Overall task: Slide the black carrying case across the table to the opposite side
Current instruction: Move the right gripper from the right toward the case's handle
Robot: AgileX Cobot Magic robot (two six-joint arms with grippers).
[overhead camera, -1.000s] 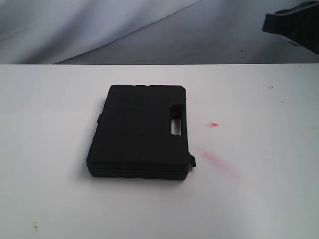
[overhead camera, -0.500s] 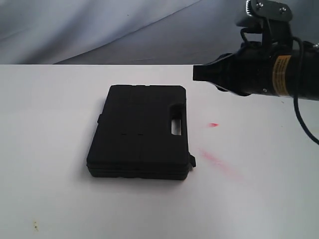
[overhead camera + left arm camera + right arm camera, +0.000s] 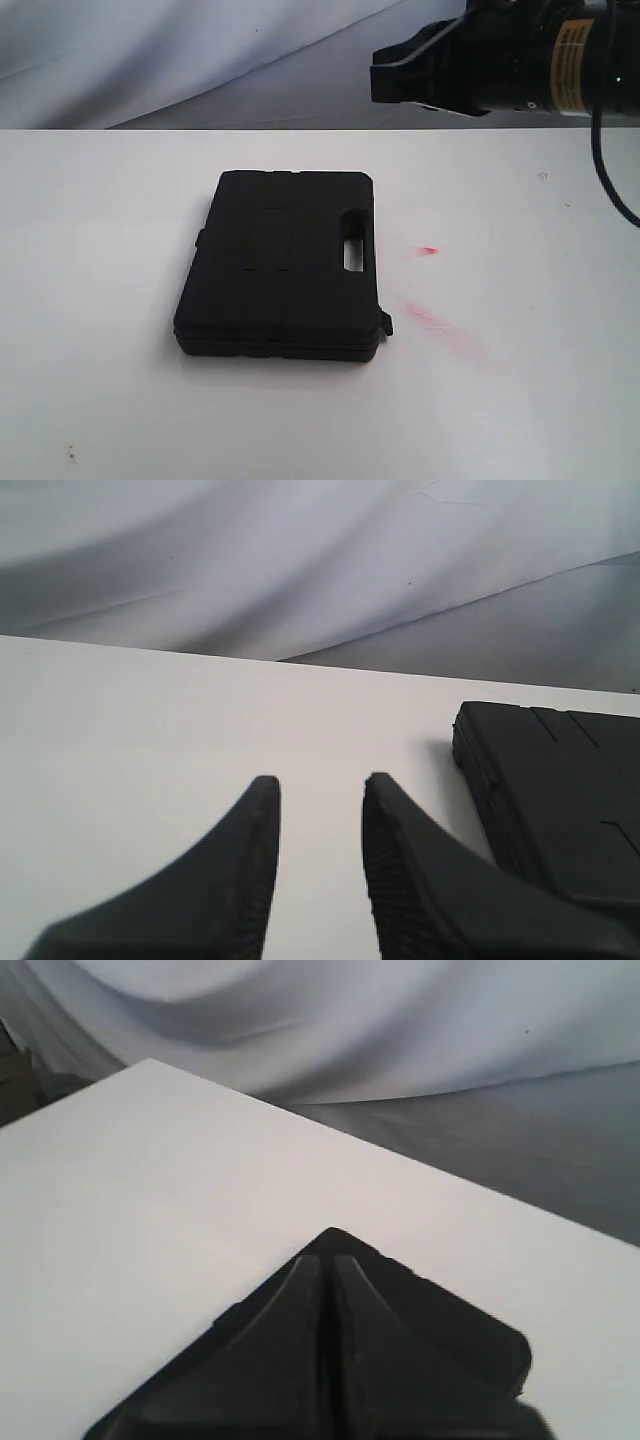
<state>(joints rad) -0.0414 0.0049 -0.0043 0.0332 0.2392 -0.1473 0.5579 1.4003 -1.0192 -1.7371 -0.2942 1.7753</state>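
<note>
black carrying case (image 3: pixel 560 800) cropped, right arm (image 3: pixel 500 65) cropped

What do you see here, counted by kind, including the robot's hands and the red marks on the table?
black carrying case: 1
table: 1
Robot hands: 2 (left hand, right hand)
Red marks: 2 (small red spot, long red smear)
Total: 6

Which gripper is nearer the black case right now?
Likely left: the left gripper is open, with the black case just beside it. The right gripper, shut, hangs raised beyond the case's far edge.
</note>
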